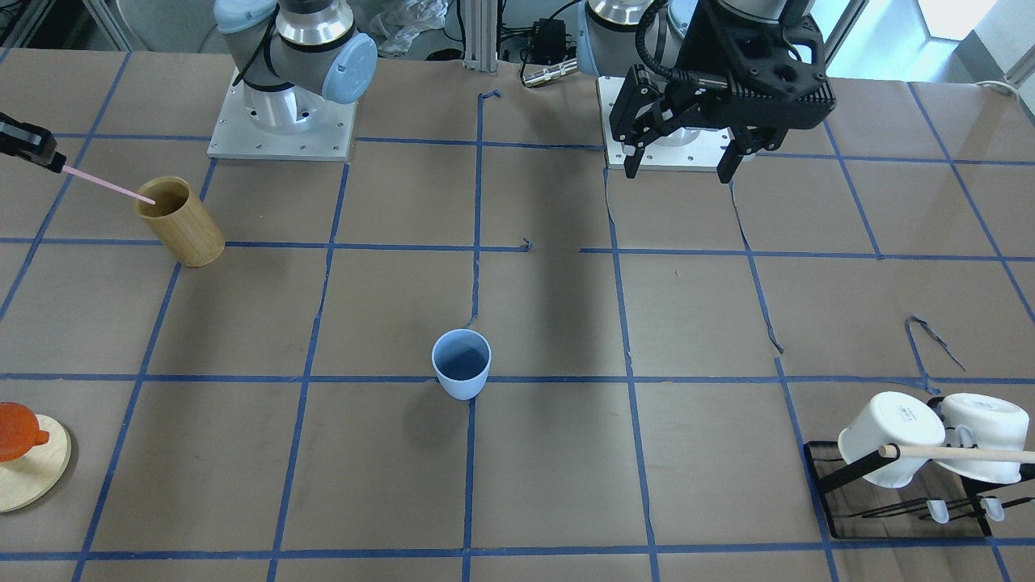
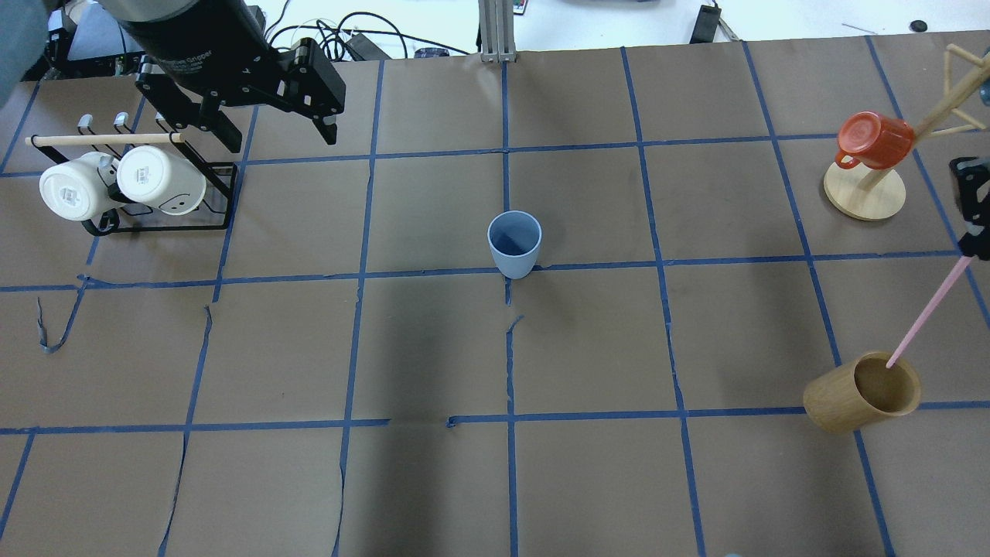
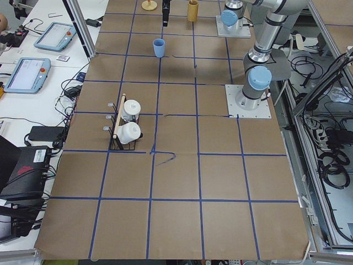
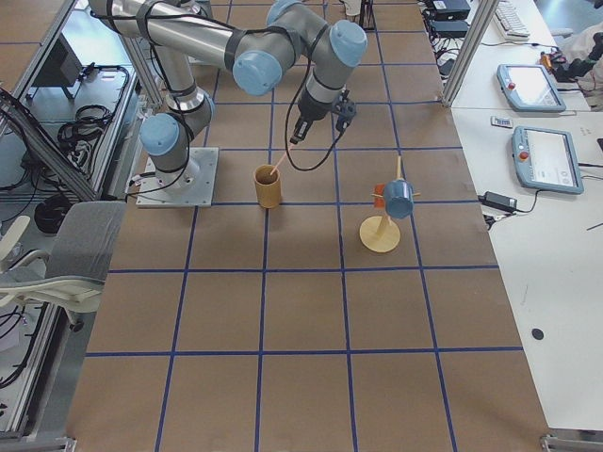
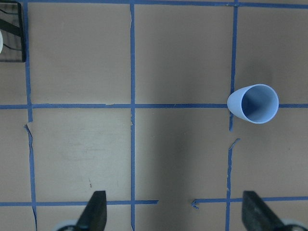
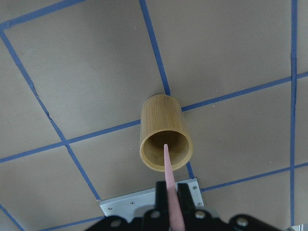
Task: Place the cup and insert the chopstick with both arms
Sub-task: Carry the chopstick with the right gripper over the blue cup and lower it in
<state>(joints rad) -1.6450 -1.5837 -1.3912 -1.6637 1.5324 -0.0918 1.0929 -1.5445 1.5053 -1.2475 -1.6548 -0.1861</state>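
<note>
My right claw (image 1: pixel 48 158) is clamped on the upper end of the pink chopstick (image 2: pixel 924 316). Its long axis slants down from the claw toward the bamboo cup (image 2: pixel 858 394), thin tip lowest. From my right wrist camera the tip shows inside the ring of the cup's mouth. I cannot tell how far it has gone below the rim or whether it touches the inner wall.

The bamboo cup stands upright on the table (image 2: pixel 433 348), mouth up, on my right side and beside a crossing of blue tape lines. In the right-end view my right arm reaches out from its base with the elbow bent. The wrist is turned downward, so the claw hangs above and a little outward of the cup.

The blue cup (image 2: pixel 513 244) stands upright near the middle of the table, open end up, on a tape crossing and well apart from the bamboo cup.

My left claw (image 2: pixel 280 139) is raised above the table, pointing straight down, fingers spread wide and holding nothing. It hangs on my left side, near the black rack (image 2: pixel 220 193) with two white mugs (image 2: pixel 158 179). A red mug (image 2: pixel 874 139) hangs on a wooden mug tree (image 2: pixel 862 197) at the far right.
</note>
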